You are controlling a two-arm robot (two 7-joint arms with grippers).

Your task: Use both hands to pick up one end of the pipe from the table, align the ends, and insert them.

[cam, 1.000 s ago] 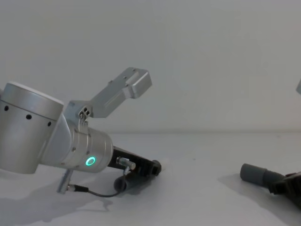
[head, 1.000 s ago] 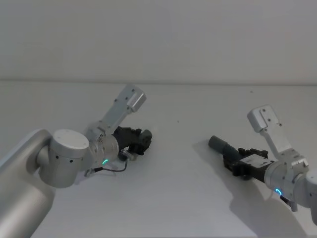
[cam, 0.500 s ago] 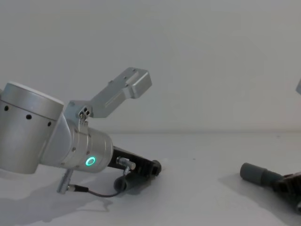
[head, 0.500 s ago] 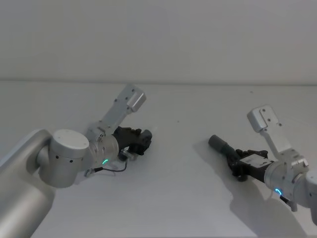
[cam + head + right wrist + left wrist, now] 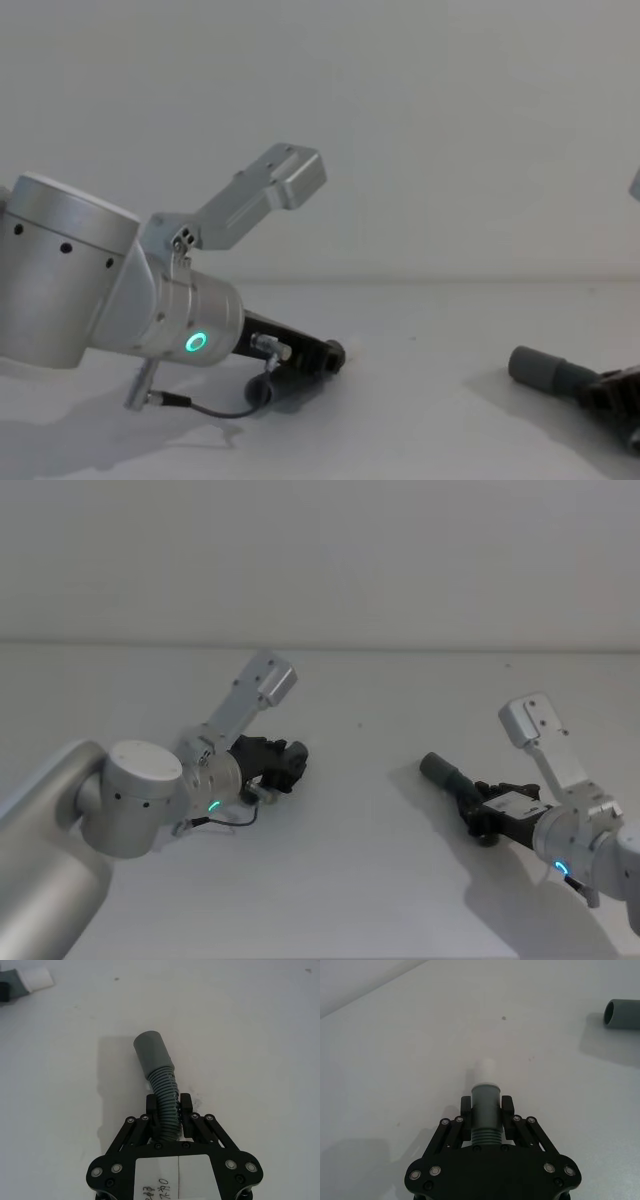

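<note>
1. Our left gripper (image 5: 486, 1110) is closed on the short tube (image 5: 485, 1097). Its notched fingers clamp the dark grey body from both sides, just behind the collar. That leaves the white tip (image 5: 485, 1067) jutting free ahead, and this bare length is what has to enter the other piece.
2. Our right gripper (image 5: 169, 1110) is closed on the ribbed hose (image 5: 166, 1091), gripping the ribs a little behind the smooth grey cuff (image 5: 151, 1050). The cuff sticks out in front and leans slightly to one side, as we would expect of a flexible hose.
3. In the head view the left gripper sits low over the left part of the tabletop (image 5: 360, 880) and the right gripper low over the right part, well apart. The tip and the cuff point roughly toward each other across the gap. We cannot tell whether either piece is clear of the surface.
4. We judge both grasps made, with lifting and aligning the work in hand. The ends are far from meeting and not yet on one line.
5. We see the hose's give as the main risk — the cuff may droop or swing as it travels. Holding near the cuff limits that. The tip's axis should match the cuff's mouth before any push.
</note>
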